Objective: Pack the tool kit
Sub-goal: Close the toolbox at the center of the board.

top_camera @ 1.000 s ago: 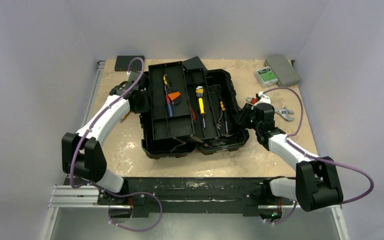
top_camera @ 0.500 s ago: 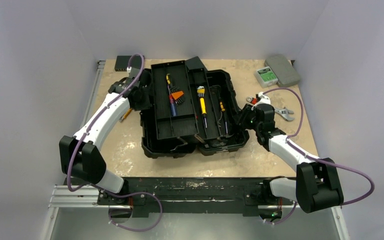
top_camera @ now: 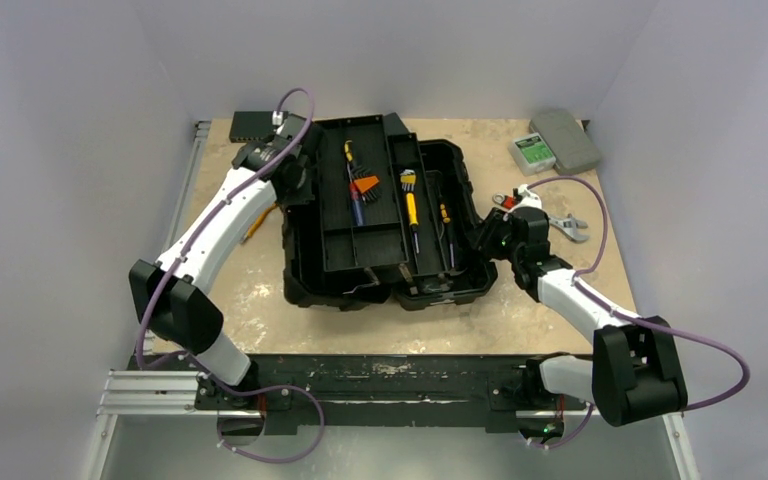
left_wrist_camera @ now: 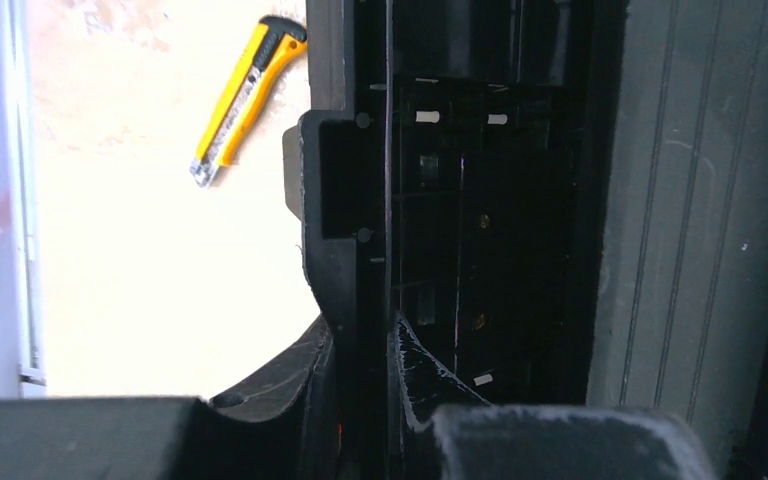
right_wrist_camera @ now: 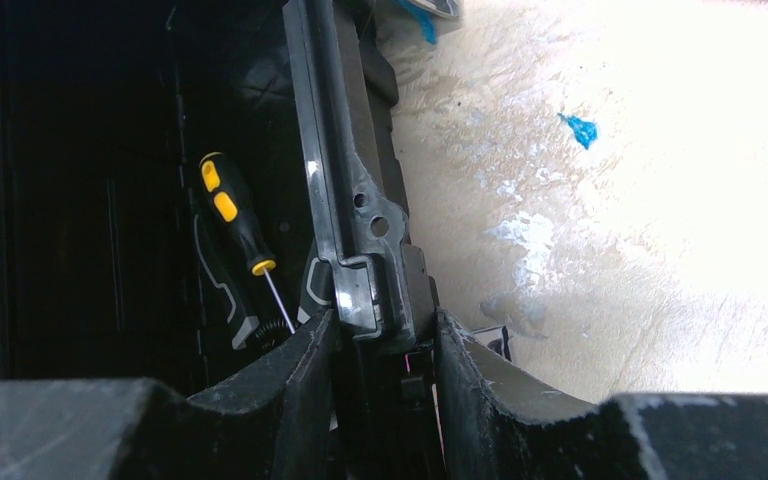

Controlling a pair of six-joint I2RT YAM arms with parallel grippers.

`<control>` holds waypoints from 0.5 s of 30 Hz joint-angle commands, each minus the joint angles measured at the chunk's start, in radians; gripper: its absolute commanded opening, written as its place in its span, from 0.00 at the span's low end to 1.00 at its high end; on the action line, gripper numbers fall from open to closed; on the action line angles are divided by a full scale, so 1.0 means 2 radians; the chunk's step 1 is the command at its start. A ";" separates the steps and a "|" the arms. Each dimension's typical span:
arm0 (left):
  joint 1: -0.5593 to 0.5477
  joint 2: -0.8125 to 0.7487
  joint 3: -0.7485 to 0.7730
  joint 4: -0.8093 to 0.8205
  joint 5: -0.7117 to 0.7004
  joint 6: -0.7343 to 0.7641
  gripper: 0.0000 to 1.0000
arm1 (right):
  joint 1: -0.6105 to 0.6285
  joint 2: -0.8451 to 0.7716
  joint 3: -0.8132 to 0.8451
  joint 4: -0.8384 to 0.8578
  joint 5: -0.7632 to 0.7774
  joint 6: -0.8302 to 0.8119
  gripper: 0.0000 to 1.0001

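The black toolbox [top_camera: 440, 285] lies open mid-table. A long black tray [top_camera: 365, 235] holding hex keys and a red-and-blue screwdriver sits tilted over its left half. My left gripper [top_camera: 295, 170] is shut on the rim of the toolbox's left lid; the left wrist view shows that thin black rim [left_wrist_camera: 345, 200] pinched in the gripper [left_wrist_camera: 365, 370]. My right gripper [top_camera: 487, 235] is shut on the toolbox's right rim [right_wrist_camera: 355, 230], clamped in the gripper [right_wrist_camera: 385, 350] in the right wrist view. A yellow-and-black screwdriver [right_wrist_camera: 230, 220] lies inside the box.
A yellow utility knife [left_wrist_camera: 245, 95] lies on the table left of the box. A red-handled wrench lies to its right. A grey case [top_camera: 568, 138] sits back right, a thin black device [top_camera: 258, 123] back left.
My left arm has risen and swung right and back, carrying the toolbox's left lid with it; the tray now sits further over the box. The right arm has not moved.
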 commanded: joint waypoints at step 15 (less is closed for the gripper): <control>-0.180 0.113 0.309 -0.034 -0.242 0.054 0.00 | 0.106 0.004 0.029 -0.054 0.049 0.065 0.19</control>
